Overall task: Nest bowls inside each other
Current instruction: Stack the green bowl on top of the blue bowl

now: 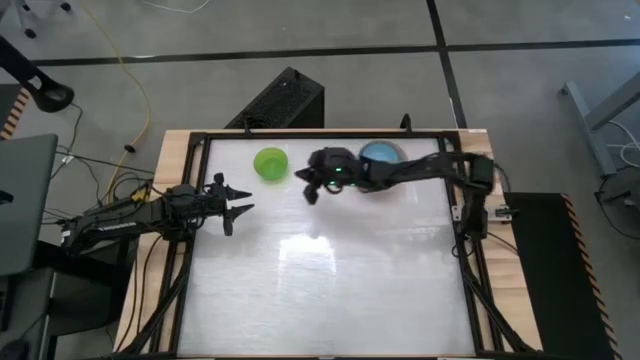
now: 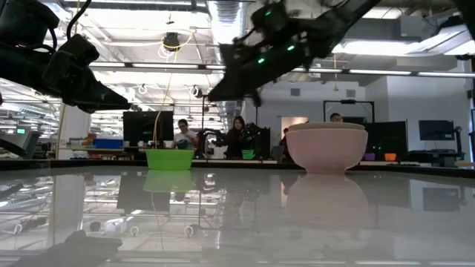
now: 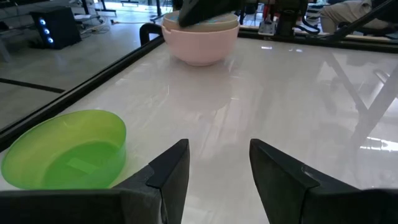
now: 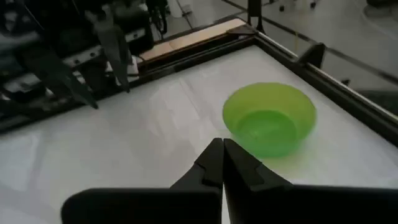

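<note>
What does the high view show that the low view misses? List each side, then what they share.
High view only: the blue bowl sitting on top of the stack, and the table's dark frame.
Low view only: the pink bowl at the stack's outside, and people in the room behind.
Both: the green bowl standing alone, the shut right gripper raised between the bowls, and the open left gripper.

No text, label, brand, number or sign can be read in any view; the distant screens in the room are too small to be made out.

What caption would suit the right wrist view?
Shut right gripper hovers beside the small round bright green plastic bowl on the white table.
</note>
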Action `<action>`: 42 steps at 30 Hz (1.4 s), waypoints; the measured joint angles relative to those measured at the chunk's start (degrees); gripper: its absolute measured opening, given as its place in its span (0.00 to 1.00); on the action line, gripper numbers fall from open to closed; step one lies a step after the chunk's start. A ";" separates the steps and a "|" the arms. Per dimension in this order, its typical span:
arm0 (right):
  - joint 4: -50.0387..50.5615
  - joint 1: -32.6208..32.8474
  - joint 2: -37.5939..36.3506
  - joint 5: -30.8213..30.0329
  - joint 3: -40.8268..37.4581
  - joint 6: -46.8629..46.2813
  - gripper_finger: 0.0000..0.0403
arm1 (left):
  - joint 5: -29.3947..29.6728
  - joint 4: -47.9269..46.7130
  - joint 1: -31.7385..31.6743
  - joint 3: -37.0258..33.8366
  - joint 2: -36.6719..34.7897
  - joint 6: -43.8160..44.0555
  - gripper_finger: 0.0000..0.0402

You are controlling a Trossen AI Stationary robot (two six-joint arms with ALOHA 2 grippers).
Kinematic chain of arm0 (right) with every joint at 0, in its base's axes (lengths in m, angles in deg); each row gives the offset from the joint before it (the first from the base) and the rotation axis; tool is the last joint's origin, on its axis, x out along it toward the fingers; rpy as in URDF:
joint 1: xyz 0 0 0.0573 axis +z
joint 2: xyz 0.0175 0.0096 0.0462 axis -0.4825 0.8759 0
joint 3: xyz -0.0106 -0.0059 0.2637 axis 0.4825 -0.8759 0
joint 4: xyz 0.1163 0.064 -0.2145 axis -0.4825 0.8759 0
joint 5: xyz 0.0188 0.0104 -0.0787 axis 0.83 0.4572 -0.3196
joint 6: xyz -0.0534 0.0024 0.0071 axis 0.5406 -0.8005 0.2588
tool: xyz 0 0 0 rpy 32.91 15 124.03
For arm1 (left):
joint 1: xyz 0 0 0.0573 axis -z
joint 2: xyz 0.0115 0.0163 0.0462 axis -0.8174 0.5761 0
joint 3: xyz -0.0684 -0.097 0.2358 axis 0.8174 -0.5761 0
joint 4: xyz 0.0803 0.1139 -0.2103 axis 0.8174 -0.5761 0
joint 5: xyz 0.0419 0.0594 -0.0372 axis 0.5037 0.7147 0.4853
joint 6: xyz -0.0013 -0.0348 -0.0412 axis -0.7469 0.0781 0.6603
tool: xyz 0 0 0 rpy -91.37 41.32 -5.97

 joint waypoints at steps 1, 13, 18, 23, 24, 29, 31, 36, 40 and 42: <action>0.00 0.17 2.20 -0.05 1.88 0.90 0.06 | 0.01 0.00 -0.01 0.00 0.00 -0.01 0.39; 25.57 -0.15 26.08 3.76 37.71 12.19 0.44 | -0.06 0.01 0.00 -0.01 0.00 0.00 0.39; 32.12 -0.45 33.22 2.51 49.19 14.49 0.60 | -0.02 0.00 0.00 0.00 0.00 -0.01 0.39; 36.91 -0.23 40.29 -1.84 58.11 17.75 0.64 | -0.05 0.01 0.00 0.00 0.00 0.01 0.39; 37.62 -0.23 41.45 -2.39 59.57 18.80 0.64 | -0.09 -0.01 0.00 0.01 0.00 0.00 0.39; 41.29 0.04 44.63 -7.21 63.43 20.73 0.64 | -0.09 0.02 0.00 -0.01 0.00 0.01 0.39; 41.24 0.22 45.05 -8.52 63.83 20.84 0.63 | -0.09 0.02 -0.01 -0.01 0.00 0.00 0.39; 41.89 0.26 45.06 -8.75 63.83 21.01 0.43 | -0.11 0.00 0.00 -0.01 0.00 -0.01 0.39; 42.61 0.18 44.81 -7.04 63.83 21.89 0.14 | -0.07 0.00 0.00 0.00 0.00 0.00 0.39; 44.13 0.16 44.74 -5.77 64.98 21.94 0.05 | -0.07 0.00 0.00 -0.01 0.00 -0.01 0.39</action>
